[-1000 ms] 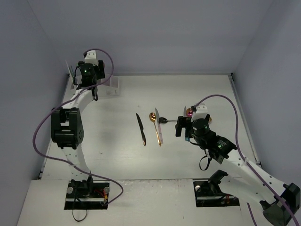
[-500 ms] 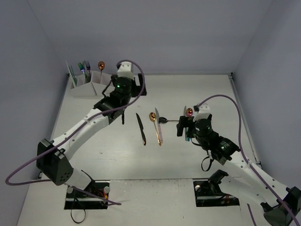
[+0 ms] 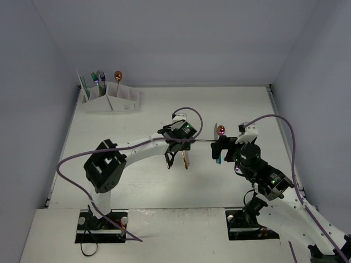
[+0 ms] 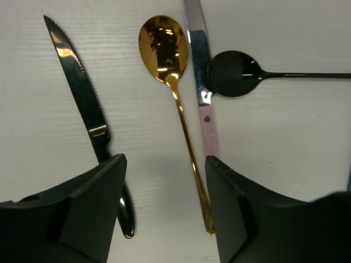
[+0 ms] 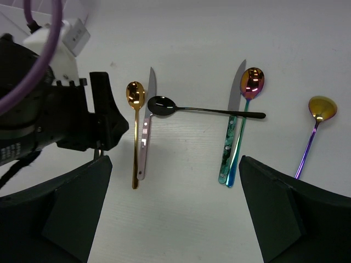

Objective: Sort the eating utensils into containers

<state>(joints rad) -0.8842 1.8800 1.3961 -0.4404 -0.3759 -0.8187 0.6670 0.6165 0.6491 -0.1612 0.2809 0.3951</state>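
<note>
Left wrist: gold spoon (image 4: 163,46) is being straddled by the released left hand (image 4: 164,171), best centred off the pink-handled knife (image 4: 208,123).

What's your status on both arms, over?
Left gripper open, straddling gold spoon handle. Right gripper open, empty. Black spoon overlaps pink-handled knife alongside.

White table (image 3: 137,183), loose utensils (image 4: 164,41) mid, rack (image 3: 112,102) back-L
</note>
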